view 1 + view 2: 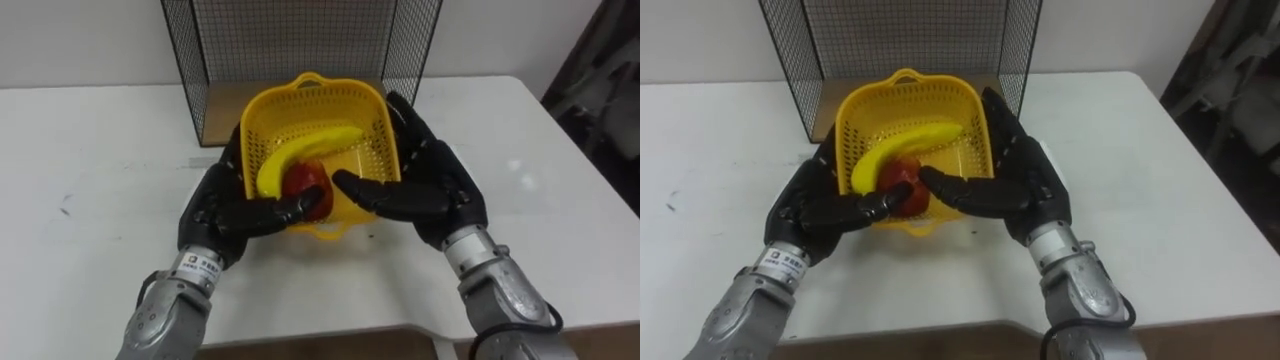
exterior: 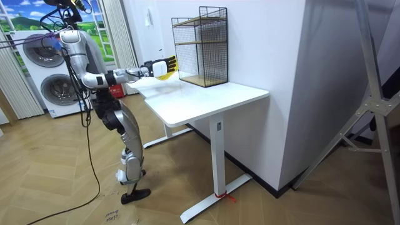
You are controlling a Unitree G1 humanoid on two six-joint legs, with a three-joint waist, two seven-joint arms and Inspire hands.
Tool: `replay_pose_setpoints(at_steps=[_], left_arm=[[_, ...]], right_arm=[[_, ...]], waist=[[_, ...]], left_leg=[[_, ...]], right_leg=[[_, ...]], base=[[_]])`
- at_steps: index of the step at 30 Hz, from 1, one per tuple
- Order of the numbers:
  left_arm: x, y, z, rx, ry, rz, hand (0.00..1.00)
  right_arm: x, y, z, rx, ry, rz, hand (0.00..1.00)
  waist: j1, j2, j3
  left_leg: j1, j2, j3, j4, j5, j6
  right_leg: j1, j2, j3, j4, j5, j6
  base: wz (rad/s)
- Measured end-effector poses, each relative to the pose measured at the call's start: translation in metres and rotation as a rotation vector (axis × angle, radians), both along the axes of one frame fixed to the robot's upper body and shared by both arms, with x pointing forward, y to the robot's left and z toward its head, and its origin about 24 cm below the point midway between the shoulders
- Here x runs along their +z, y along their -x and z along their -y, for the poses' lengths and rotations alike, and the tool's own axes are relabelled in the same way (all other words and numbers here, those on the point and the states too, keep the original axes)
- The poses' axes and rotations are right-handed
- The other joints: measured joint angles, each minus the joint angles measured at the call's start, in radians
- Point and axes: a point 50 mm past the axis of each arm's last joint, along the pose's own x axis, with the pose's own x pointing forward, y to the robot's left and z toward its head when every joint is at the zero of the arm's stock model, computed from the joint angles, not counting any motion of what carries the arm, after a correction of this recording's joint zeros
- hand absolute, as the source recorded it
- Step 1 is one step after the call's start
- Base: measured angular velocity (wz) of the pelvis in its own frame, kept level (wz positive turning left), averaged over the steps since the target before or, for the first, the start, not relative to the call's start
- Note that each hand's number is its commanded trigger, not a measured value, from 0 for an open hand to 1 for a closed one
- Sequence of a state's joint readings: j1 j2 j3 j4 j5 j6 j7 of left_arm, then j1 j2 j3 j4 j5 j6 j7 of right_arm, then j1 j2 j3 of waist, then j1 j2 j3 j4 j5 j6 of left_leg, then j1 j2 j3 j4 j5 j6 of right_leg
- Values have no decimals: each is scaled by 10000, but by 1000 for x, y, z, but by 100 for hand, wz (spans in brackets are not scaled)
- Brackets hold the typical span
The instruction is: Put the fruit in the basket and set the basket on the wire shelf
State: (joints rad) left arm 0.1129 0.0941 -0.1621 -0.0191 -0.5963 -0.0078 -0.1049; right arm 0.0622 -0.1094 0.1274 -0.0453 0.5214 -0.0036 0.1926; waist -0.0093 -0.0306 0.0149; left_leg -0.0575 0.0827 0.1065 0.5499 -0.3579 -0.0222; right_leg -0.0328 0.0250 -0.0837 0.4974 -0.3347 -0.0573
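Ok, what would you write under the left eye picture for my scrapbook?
Left hand and right hand hold a yellow basket with a banana and a red fruit before the wire shelf.

1 ea: basket [image 1: 372, 112], banana [image 1: 300, 150], red fruit [image 1: 305, 178], wire shelf [image 1: 300, 35].

I see a yellow lattice basket [image 1: 372, 128], yellow banana [image 1: 300, 152], red fruit [image 1: 306, 181], possibly an apple, white counter [image 1: 90, 170], black wire shelf [image 1: 300, 40].

Head stereo pair looks steeply down, close over the tabletop [image 1: 90, 150]; room view stands far off, side-on, sharing tabletop and wire shelf [image 2: 215, 44].
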Motion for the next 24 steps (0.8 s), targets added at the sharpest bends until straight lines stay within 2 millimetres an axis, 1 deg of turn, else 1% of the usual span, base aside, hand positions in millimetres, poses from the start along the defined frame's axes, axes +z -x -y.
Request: replay_pose_setpoints(at_steps=[3,4,5,6,7,8,9,10,12,14,16,18,20,21,22,24], left_arm=[[1,-1,-1,27,-56,26,0],[1,-1,-3,-2,-180,46,0],[1,-1,-4,-6,-220,38,0],[2,-2,-3,-31,-170,70,0],[1,-1,-2,-81,-94,86,0],[1,-1,-1,-72,-75,76,0],[1,-1,-1,-37,-39,86,0],[2,-1,-4,-64,-144,124,0],[2,-1,-5,-48,-180,129,0],[3,-1,-4,-108,-161,177,0],[3,-1,-4,-67,-139,259,0],[4,-2,-4,-36,-131,322,0],[4,-2,-5,-32,-149,351,0],[5,-2,-5,-43,-179,355,0],[4,-2,-5,-60,-201,351,0],[5,-2,-6,-56,-237,349,0]], right_arm=[[0,0,-1,43,16,6,0],[0,0,-3,75,-63,13,0],[0,0,-3,93,-54,9,0],[0,0,-1,47,9,27,0],[0,0,1,26,96,17,0],[0,0,1,52,168,-20,0],[0,0,2,76,315,-18,0],[0,0,2,105,283,12,0],[0,0,1,218,313,52,0],[2,0,1,237,276,133,0],[6,0,0,257,256,297,0],[6,0,0,258,243,321,0],[6,0,0,267,213,305,0],[6,0,0,235,229,291,0],[6,0,0,196,238,276,0],[6,-1,1,139,257,272,0]], waist=[[-67,-116,-18],[-61,-310,70],[-60,-327,54],[-127,-427,32],[-61,-461,38],[54,-455,26],[202,-384,-45],[138,-400,-134],[95,-413,-138],[78,-404,-132],[30,-411,-136],[4,-407,-133],[42,-396,-126],[76,-368,-111],[72,-361,-102],[58,-316,-83]], left_leg=[[-174,-50,31,125,265,-92],[-650,-95,12,642,488,-97],[-882,-185,-33,632,536,-96],[-1361,-454,-82,5,679,-75],[-1719,-578,-36,-747,1365,103],[-1797,-597,-64,-980,1748,132],[-1742,-598,-70,-1196,2315,289],[-1591,-667,-90,-1225,2393,447],[-1319,-787,-51,-1348,2315,556],[-1211,-911,-13,-1355,2224,650],[-1174,-1112,-11,-1353,2128,736],[-1174,-1183,4,-1351,2039,785],[-1231,-1192,-3,-1217,1881,805],[-1303,-1175,-23,-1035,1721,821],[-1357,-1197,-40,-954,1578,848],[-1395,-1286,-75,-867,1444,934]], right_leg=[[-78,-52,61,128,-38,-118],[-100,-114,148,123,-46,-195],[-94,-152,172,65,-52,-252],[-101,-243,205,-24,-28,-249],[-104,-277,354,-21,-49,-205],[-86,-277,449,-4,-70,-182],[-55,-253,527,13,-80,-72],[29,-269,531,-121,-104,14],[360,-366,521,-466,-59,84],[486,-496,525,-521,-125,184],[520,-684,489,-517,-260,294],[532,-771,444,-515,-292,352],[531,-815,305,-484,-312,389],[539,-833,151,-420,-339,437],[550,-910,-64,-291,-404,537],[568,-1026,-260,-141,-459,627]], base=[[1],[4],[8],[-8],[-26],[-62],[-42],[-25],[-2],[1],[10],[6],[3],[7],[9],[13]])
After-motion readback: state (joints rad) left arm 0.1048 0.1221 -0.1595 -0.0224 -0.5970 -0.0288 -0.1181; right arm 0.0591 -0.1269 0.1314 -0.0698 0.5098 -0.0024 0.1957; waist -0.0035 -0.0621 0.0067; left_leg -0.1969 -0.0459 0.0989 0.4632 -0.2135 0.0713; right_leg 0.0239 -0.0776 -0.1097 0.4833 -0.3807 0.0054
